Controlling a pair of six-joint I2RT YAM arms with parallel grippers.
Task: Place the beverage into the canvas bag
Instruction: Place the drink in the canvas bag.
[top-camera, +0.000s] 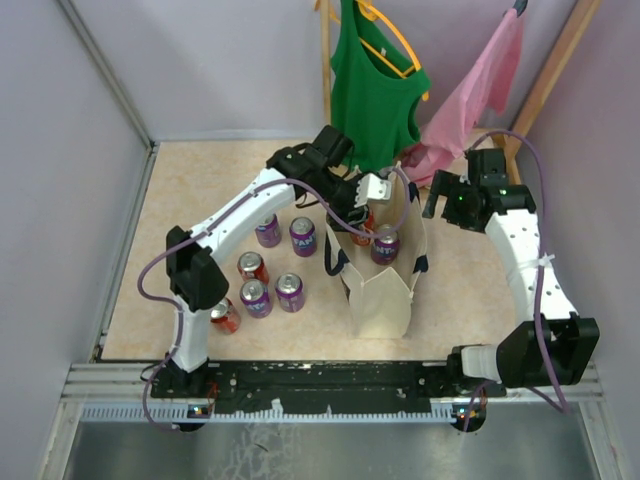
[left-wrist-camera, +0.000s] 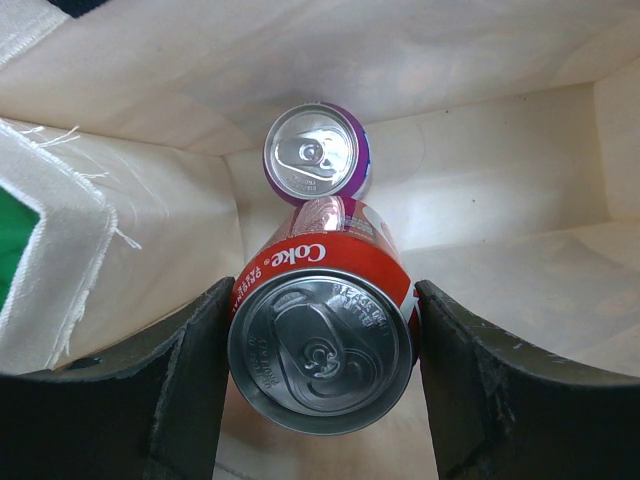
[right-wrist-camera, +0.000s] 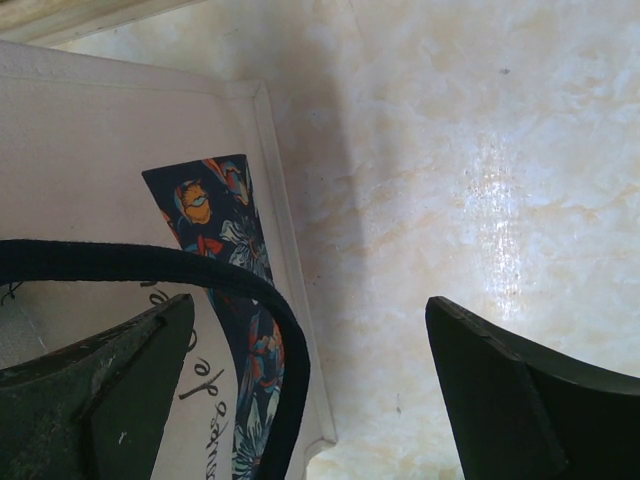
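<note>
Left gripper (left-wrist-camera: 320, 305): clamps Coke can (left-wrist-camera: 322, 355) inside canvas bag (left-wrist-camera: 500, 180).
Purple can (left-wrist-camera: 312, 152): body mostly hidden.
Right gripper (right-wrist-camera: 310, 385): spread wide, empty.

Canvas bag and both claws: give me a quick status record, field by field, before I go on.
canvas bag: upright on the table, mouth open
left claw: inside the bag mouth, shut on an upright Coke can
already in bag: one purple can, standing on the bottom
right claw: open, clamping nothing, by the bag's navy strap
loose cans: six on the table left of the bag, four purple, two red
step left: Coke can not yet released
</note>
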